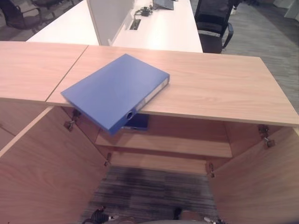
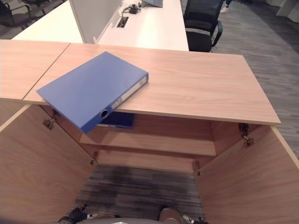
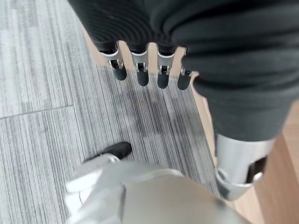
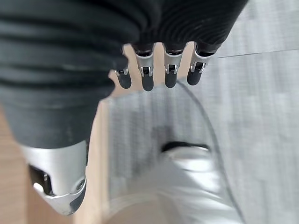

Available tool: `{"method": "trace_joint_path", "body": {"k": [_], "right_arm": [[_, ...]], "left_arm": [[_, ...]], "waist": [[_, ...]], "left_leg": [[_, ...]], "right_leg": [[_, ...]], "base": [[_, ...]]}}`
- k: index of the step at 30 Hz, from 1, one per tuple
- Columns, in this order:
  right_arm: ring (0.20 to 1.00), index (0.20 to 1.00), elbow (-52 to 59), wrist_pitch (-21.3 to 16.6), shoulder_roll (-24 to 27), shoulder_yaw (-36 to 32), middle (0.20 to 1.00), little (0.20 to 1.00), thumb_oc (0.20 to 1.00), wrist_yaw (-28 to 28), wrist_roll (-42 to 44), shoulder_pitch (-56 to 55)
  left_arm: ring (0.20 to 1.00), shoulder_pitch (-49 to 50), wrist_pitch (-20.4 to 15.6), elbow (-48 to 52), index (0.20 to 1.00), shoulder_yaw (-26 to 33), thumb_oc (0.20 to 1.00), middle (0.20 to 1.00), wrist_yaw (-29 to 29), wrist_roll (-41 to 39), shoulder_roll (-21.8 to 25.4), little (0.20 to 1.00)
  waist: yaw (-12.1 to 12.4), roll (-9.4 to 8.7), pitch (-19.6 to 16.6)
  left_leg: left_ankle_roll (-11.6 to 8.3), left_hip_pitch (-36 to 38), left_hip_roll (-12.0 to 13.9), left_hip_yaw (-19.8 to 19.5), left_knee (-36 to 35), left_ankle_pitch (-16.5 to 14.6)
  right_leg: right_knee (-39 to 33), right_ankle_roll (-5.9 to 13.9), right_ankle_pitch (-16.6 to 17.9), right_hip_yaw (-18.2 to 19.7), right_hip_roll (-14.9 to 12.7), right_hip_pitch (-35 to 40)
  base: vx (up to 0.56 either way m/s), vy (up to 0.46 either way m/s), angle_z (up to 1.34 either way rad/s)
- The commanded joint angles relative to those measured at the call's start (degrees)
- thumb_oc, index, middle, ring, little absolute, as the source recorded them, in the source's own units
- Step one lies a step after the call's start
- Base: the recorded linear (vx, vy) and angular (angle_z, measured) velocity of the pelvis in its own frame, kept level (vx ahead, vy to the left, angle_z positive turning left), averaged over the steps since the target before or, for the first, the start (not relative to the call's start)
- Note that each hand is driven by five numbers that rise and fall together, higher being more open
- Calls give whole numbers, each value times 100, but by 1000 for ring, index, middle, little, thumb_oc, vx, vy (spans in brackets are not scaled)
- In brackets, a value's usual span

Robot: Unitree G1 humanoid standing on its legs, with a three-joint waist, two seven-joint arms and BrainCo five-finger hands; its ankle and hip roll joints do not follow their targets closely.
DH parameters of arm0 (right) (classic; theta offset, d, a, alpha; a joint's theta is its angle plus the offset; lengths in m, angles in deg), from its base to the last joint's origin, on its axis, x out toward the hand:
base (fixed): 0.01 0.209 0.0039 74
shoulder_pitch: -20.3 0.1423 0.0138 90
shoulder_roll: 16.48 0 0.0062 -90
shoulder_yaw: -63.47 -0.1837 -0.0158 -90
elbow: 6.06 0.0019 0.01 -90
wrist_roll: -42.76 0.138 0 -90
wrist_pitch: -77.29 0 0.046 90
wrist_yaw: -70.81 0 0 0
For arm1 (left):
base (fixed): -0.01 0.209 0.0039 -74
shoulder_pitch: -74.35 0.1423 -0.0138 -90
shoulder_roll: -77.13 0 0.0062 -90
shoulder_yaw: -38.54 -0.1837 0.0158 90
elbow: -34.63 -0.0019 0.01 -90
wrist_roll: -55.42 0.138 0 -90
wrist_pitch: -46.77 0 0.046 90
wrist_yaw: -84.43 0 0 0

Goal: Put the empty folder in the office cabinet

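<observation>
Lying: one folder (image 1: 114,91) on cabinet (image 1: 224,84) | two robot hands, left (image 3: 149,70), right (image 4: 159,70), relaxed, empty

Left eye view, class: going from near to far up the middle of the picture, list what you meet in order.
Carpet floor → cabinet shelf → blue folder overhanging the cabinet top → white desk.

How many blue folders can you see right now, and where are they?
2. One blue folder lies flat on the cabinet top, its spine corner overhanging the front edge. A second blue folder lies on the shelf inside, mostly hidden; more may be out of sight.
</observation>
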Motion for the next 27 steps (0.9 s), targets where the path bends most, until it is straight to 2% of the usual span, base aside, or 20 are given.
{"method": "trace_joint_path", "body": {"k": [1,10,18,20,21,26,27], "right_arm": [[1000,1000,41,-13,-115,90,1000,1000,1000,-26,-72,115],[1000,1000,13,4,-42,83,1000,1000,1000,-7,-108,59],[1000,1000,-100,6,82,56,1000,1000,1000,-2,-115,71],[1000,1000,-100,-11,100,60,1000,1000,1000,2,-84,91],[1000,1000,-86,-31,139,62,1000,1000,1000,4,-65,111],[1000,1000,-75,-53,168,71,1000,1000,1000,12,-37,112],[1000,1000,-59,-64,190,64,1000,1000,1000,13,-25,79]], "left_arm": [[1000,-326,-91,79,1000,168,1000,1000,71,87,159,1000],[1000,-363,-117,224,1000,91,1000,1000,82,58,102,1000],[1000,-378,-102,256,1000,68,1000,1000,69,22,88,1000],[1000,-379,-86,233,1000,61,1000,1000,61,5,86,1000],[1000,-382,-76,212,1000,47,1000,1000,45,11,78,1000],[1000,-376,-55,206,1000,33,1000,1000,33,-19,64,1000],[1000,-375,-52,223,1000,13,1000,1000,29,-25,57,1000]], "waist": [[-28,-133,175],[-81,-76,94],[-84,8,106],[-82,22,120],[-95,41,177],[-109,42,252],[-117,73,308]], "left_leg": [[281,-311,-446,-69,-241,250],[138,-109,-310,-182,-480,402],[-25,-88,-96,-350,-472,519],[-77,-123,-17,-402,-389,530],[-162,-221,107,-474,-141,529],[-311,-381,245,-573,203,589],[-434,-528,352,-621,442,893]], "right_leg": [[-728,650,501,11,-571,428],[-1000,589,420,-119,-488,723],[-1029,417,253,-102,-266,826],[-999,355,187,-81,-192,822],[-896,249,88,-52,-77,807],[-796,106,-34,-79,88,819],[-817,57,-78,-132,165,887]], "base": [[42,-80,-5],[39,-96,3],[16,-116,10],[-11,-188,8],[-42,-198,7],[-33,-169,10],[-77,-218,3]]}}
